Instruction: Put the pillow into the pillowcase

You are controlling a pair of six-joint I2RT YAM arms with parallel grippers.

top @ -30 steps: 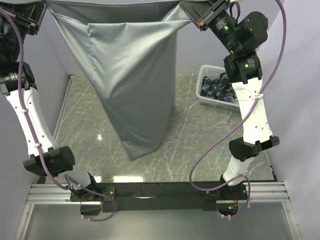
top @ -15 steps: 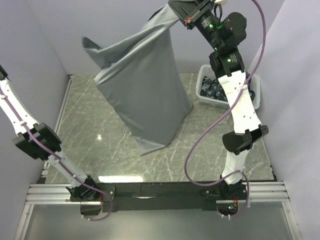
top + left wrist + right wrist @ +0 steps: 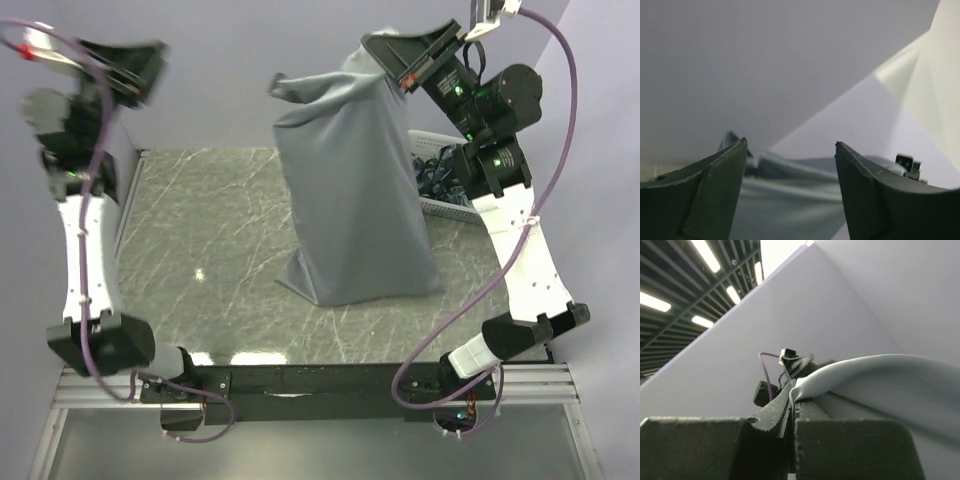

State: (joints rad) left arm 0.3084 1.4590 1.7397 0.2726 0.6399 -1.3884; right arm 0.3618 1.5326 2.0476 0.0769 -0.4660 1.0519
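A grey pillowcase (image 3: 350,200) hangs just right of centre, toward one o'clock. Its top corner is pinched tight in the right claw (image 3: 392,52) and its lower end rests on the marble table (image 3: 200,230). The left claw (image 3: 790,145), high at ten o'clock, stands wide and empty.

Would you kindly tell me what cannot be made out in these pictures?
Pillow: in no view; whether it is inside the pillowcase, the grey cloth hides.
Basket: top view, mostly behind the pillowcase and right arm; dark contents too small to name.
Left tool: blurred in the top view; its wrist view shows it open, empty.
Pillowcase mouth: right wrist view shows only a fold pinched in the right tool.
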